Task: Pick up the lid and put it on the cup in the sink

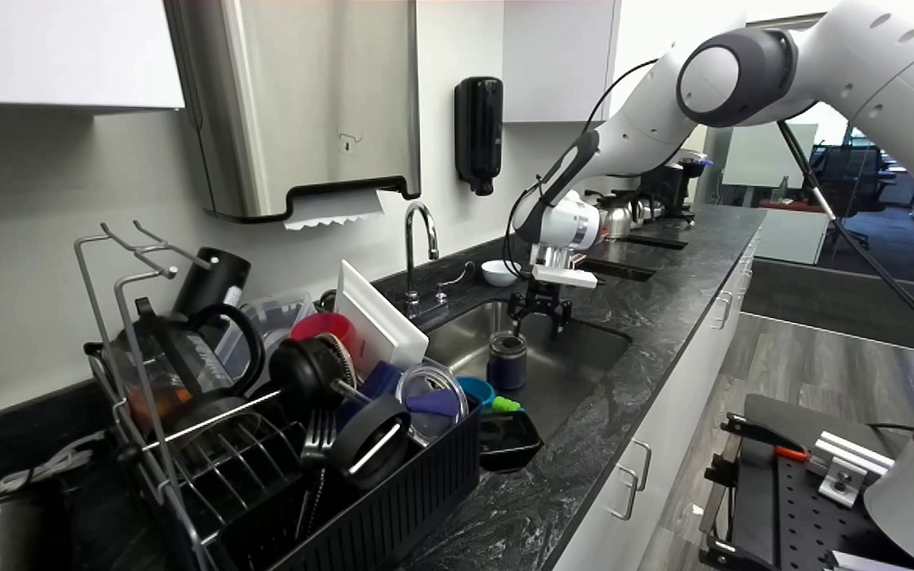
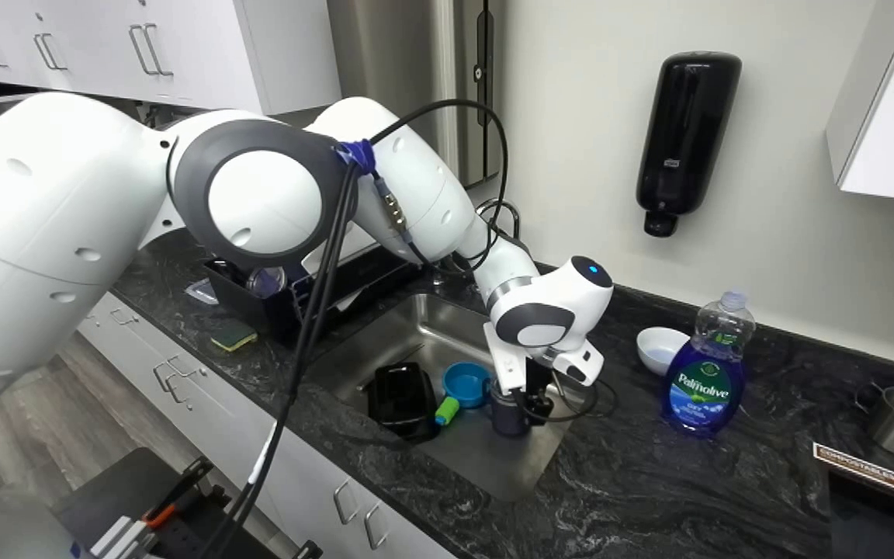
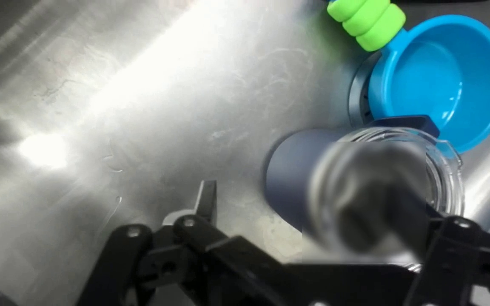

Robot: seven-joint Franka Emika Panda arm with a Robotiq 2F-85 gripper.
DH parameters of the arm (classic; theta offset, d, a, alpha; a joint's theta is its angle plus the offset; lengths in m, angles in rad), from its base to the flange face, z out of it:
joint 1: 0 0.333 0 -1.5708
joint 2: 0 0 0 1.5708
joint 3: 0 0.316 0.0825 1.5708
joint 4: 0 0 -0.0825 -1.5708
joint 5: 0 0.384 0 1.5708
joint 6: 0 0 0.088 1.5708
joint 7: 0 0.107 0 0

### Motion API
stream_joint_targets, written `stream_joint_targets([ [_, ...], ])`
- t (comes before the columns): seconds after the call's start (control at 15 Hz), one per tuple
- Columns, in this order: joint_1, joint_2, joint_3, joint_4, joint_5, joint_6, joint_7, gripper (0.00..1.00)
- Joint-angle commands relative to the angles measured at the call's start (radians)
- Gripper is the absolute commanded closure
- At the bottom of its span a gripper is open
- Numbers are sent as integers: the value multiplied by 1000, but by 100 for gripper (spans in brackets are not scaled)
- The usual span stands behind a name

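dish rack [image 1: 417, 500]: standing loaded on the table [image 1: 655, 317], right beside the near end of the sink [image 1: 568, 365], so it is probably leaving little room for a low swing this way.
black tray [image 2: 400, 396]: lying in the sink by the near front corner, out of the working spot.
blue cup [image 3: 436, 85]: sitting mouth up and partly covering the drain [image 3: 357, 91], its green grip [image 3: 368, 23] pointing towards the front edge.
navy cup [image 1: 507, 371]: standing upright in the sink, farther along, its handle facing the blue cup; whether they are touching I cannot tell. I am taking this for the task's cup, because of what is lying on top.
clear lid [image 3: 442, 172]: lying over the navy cup's mouth, where the task is wanting it. Part of it is blurring in the wrist view, so a flush fit is staying uncertain.
hand [image 1: 537, 327]: hanging just above, fingers parted wide, grasping nothing that I can see; one finger is pointing down close by the lid, the other over bare steel.
open room: steel is showing from the navy cup to the front edge; rising straight is looking safest, since a sideways nudge could be tipping the lid.
white bowl [image 1: 501, 274]: sitting on the table past the sink, towards the back edge, the soap bottle [image 2: 705, 380] standing just beside it.
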Motion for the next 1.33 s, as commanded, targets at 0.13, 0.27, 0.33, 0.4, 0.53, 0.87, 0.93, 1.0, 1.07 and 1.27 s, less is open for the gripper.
stream_joint_targets([
  [0.13,54,-52,-60,-26,-115,-57,44,0],
  [0.27,65,-74,-70,-35,-157,-37,20,0],
  [0.33,70,-87,-71,-42,-177,-19,1,0],
  [0.4,72,-98,-70,-47,-197,-2,-21,0],
  [0.53,71,-117,-58,-53,-220,26,-62,0],
  [0.87,91,-141,-18,-76,-237,103,-174,33],
  [0.93,100,-143,-14,-81,-247,116,-190,42],
  [1.0,109,-144,-9,-86,-257,130,-201,49],
  [1.07,115,-146,-4,-91,-264,139,-209,56],
  [1.27,126,-150,7,-104,-283,166,-236,77],
])
